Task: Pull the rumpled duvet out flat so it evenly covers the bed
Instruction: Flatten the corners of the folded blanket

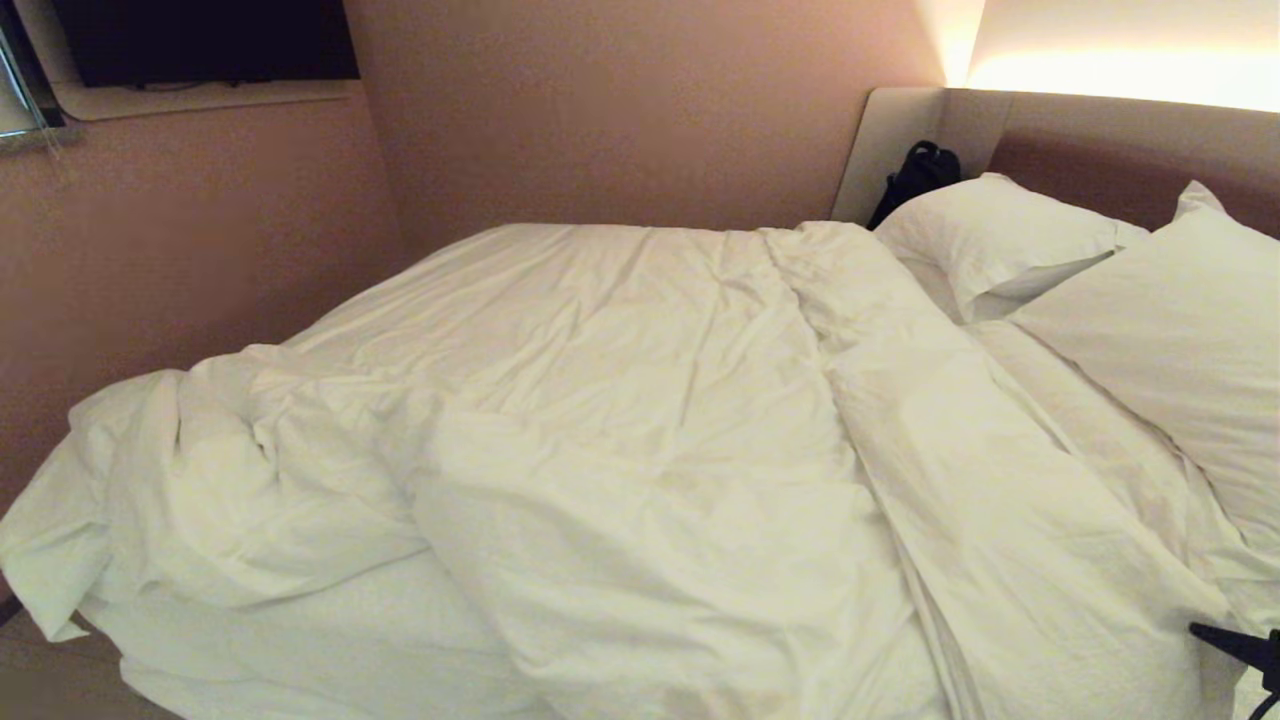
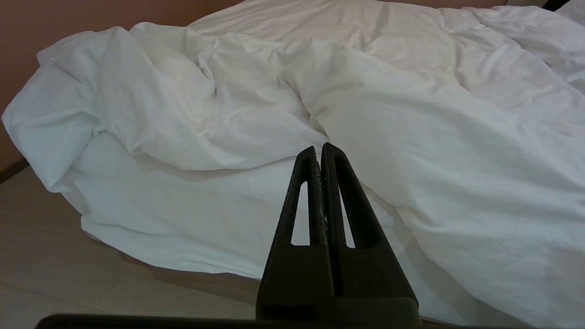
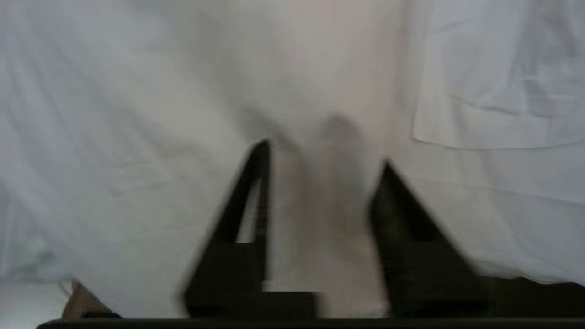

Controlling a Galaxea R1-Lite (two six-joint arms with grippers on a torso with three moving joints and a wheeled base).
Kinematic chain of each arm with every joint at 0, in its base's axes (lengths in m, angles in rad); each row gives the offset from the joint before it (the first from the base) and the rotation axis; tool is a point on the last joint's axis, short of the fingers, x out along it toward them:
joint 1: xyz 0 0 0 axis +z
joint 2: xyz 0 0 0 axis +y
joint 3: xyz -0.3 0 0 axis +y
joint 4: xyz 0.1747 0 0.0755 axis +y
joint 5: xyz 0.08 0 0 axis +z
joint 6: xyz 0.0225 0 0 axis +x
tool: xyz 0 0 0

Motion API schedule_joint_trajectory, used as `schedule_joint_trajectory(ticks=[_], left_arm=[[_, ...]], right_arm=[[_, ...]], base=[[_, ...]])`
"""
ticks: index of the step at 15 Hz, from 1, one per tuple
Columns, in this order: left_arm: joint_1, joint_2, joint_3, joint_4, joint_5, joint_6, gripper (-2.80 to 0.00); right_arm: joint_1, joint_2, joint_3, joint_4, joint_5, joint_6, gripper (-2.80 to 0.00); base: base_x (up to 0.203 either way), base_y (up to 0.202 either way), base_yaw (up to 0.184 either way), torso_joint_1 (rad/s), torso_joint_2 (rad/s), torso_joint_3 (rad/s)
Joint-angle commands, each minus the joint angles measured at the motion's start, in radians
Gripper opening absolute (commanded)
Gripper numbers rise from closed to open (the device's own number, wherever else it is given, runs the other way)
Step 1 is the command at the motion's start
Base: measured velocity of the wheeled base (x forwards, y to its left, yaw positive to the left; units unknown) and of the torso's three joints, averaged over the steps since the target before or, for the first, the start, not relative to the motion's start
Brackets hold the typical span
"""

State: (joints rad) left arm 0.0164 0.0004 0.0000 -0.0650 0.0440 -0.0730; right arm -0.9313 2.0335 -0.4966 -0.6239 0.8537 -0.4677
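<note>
Seen from the head, the duvet (image 1: 640,420) lies across the bed (image 1: 330,650), a thick, puffy white cover full of soft creases. At the left it is bunched into a rumpled heap that hangs off the mattress corner near the pinkish wall (image 1: 200,250); through the middle it spreads flatter, and a long raised fold runs down it toward the near edge. Right of that fold two plump white pillows (image 1: 1000,240) lean by the padded headboard (image 1: 1120,150), with a dark bag (image 1: 915,175) tucked in the corner behind them. Only this view shows the pillows and headboard clearly. The left wrist view gives what the head misses: the left gripper (image 2: 318,151) hangs off the bed's near side, its two black triangular fingers pressed together on nothing, with the bunched duvet (image 2: 192,100) overhanging the smooth fitted sheet (image 2: 183,219) and pale floor (image 2: 55,265) below. The right gripper (image 1: 1240,645) shows from the head only as a dark tip at the lower right edge. Its own blurred wrist view shows the right gripper (image 3: 324,153) close against white duvet fabric (image 3: 114,137), fingers parted with a clear gap and holding nothing.
</note>
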Motion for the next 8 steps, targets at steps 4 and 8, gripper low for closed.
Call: schedule_joint_trajectory(ticks=[4, 8], left_arm=[[0.0, 0.001, 0.0, -0.001, 0.0, -0.001, -2.8], [0.0, 0.001, 0.0, -0.001, 0.0, -0.001, -2.8]], right_arm=[[-0.037, -0.064, 0.031, 0.0, 0.167, -0.014, 0.0], [-0.156, -0.193, 0.052, 0.021, 0.401, 0.015, 0.0]], base=[[0.0, 0.0, 0.0, 0.0, 0.0, 0.0], [0.0, 0.0, 0.0, 0.0, 0.0, 0.0]])
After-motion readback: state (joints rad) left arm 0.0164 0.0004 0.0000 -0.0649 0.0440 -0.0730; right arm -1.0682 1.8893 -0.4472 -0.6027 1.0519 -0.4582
